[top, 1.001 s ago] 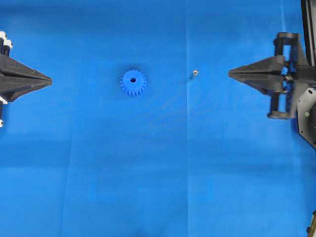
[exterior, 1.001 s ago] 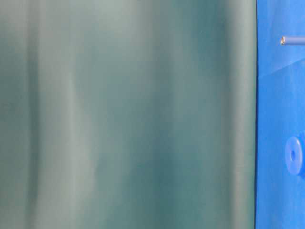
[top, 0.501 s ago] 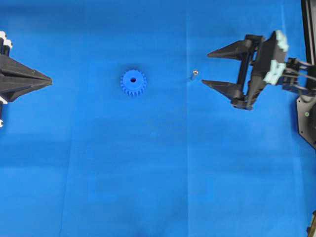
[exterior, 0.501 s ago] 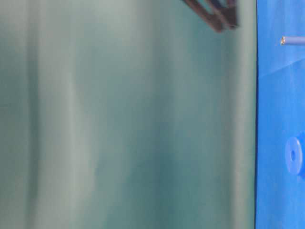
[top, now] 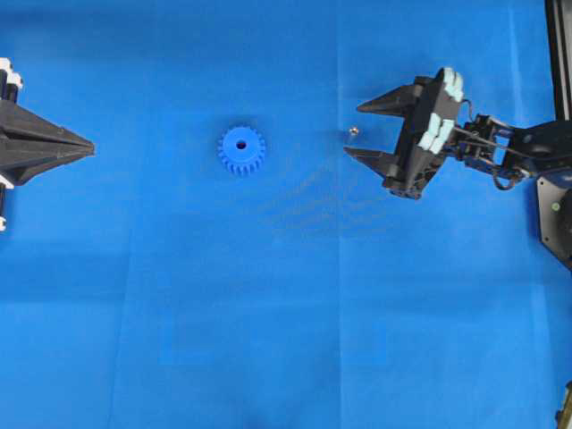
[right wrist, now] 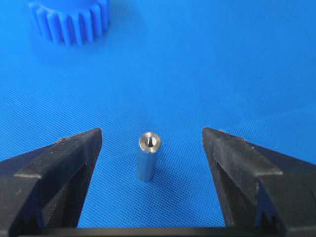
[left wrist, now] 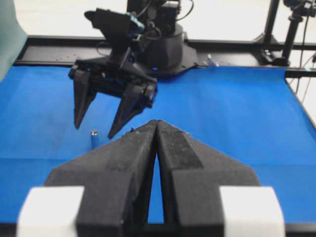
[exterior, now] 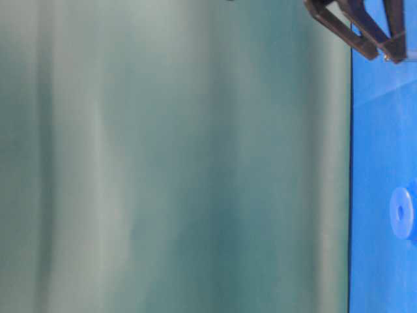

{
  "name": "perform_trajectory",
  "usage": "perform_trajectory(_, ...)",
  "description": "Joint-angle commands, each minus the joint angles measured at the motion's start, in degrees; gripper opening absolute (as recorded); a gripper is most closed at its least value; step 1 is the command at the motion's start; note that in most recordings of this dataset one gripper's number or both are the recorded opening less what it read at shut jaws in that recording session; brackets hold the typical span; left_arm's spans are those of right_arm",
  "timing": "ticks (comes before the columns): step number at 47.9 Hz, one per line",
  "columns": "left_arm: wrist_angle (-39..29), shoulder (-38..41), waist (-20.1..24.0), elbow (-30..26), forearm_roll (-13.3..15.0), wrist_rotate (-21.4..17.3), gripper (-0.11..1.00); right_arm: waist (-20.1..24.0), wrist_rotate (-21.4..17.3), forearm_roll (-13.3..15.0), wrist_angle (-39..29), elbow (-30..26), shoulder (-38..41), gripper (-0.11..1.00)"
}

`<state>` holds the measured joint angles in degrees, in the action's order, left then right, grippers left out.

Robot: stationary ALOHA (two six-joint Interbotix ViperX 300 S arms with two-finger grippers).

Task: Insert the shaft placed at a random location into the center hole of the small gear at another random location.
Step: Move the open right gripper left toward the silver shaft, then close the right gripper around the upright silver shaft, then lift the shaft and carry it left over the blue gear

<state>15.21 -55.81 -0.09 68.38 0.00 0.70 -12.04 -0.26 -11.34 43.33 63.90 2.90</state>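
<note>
The shaft [right wrist: 148, 156] stands upright on the blue table [top: 268, 313], well to the right of the small gear [top: 241, 149], and the right end effector [top: 362, 130] is spread wide with the pin centred between its jaws. The left end effector [left wrist: 157, 148] sits closed at the table's far left. Being tiny, rigid, smooth metal, the shaft looks light, slippery and easily toppled, so a squeeze across its mid-height seems safest.

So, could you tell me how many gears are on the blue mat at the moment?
1. The small gear lies flat left of centre in the overhead view, apart from the shaft to its right. Nothing seems to hide another.
</note>
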Motion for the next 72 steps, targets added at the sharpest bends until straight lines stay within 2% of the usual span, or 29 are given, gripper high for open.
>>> perform_trajectory(1,0.4,0.2,0.2,-0.5,-0.2,-0.1,0.0,-0.2,-0.1,-0.3,0.9,-1.1,0.4,0.7)
perform_trajectory(12,0.3,0.1,0.4,-0.4,-0.2,-0.1,0.0,-0.3,-0.1,-0.3,1.2,-1.1,0.5,0.69)
perform_trajectory(18,-0.1,0.2,0.4,-0.4,-0.2,-0.1,0.0,-0.2,-0.1,-0.3,1.3,-1.0,0.5,0.63)
perform_trajectory(21,-0.2,0.1,0.4,-0.4,-0.2,0.0,0.0,-0.2,0.0,-0.2,1.2,-1.0,0.4,0.55)
perform_trajectory(30,-0.2,0.1,0.5,-0.4,-0.1,0.0,0.0,0.0,0.1,0.3,1.2,-0.9,0.5,0.1)
perform_trajectory(33,-0.3,0.1,0.6,-0.4,-0.2,0.0,0.0,0.1,0.1,0.4,1.1,-1.0,0.5,0.03)
perform_trajectory(49,-0.5,0.1,0.7,-0.4,-0.2,0.0,0.0,0.4,-0.1,0.6,-0.2,-1.1,-1.5,0.03)
perform_trajectory(62,-0.8,0.0,0.7,-0.5,-0.2,0.0,0.0,0.3,0.3,0.6,-10.9,-1.8,-13.1,0.03)
perform_trajectory(72,-1.2,-0.4,0.7,-0.5,-0.2,0.0,0.0,0.4,0.4,0.6,-13.8,-2.0,-16.2,0.03)
